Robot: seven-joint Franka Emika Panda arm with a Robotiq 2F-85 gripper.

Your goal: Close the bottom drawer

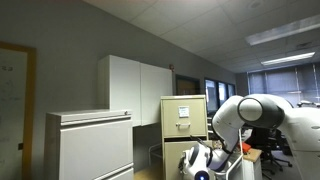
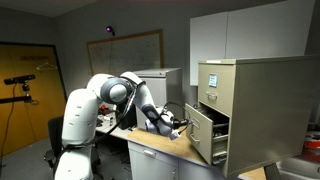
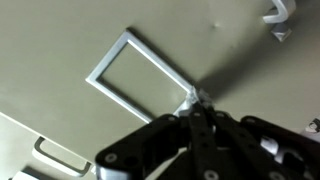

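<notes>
Closest to the wrist camera, the hand (image 3: 195, 100) is clenched, its tips meeting at a beige panel (image 3: 60, 60) with a rectangular label holder (image 3: 130, 68). In an exterior view the bottom drawer (image 2: 204, 133) stands pulled out of the tan filing cabinet (image 2: 255, 100), the hand just beside its front. 1 white arm (image 2: 100, 100) reaches over the table (image 2: 150, 148). A wider white cabinet (image 1: 90, 145) stands apart.
</notes>
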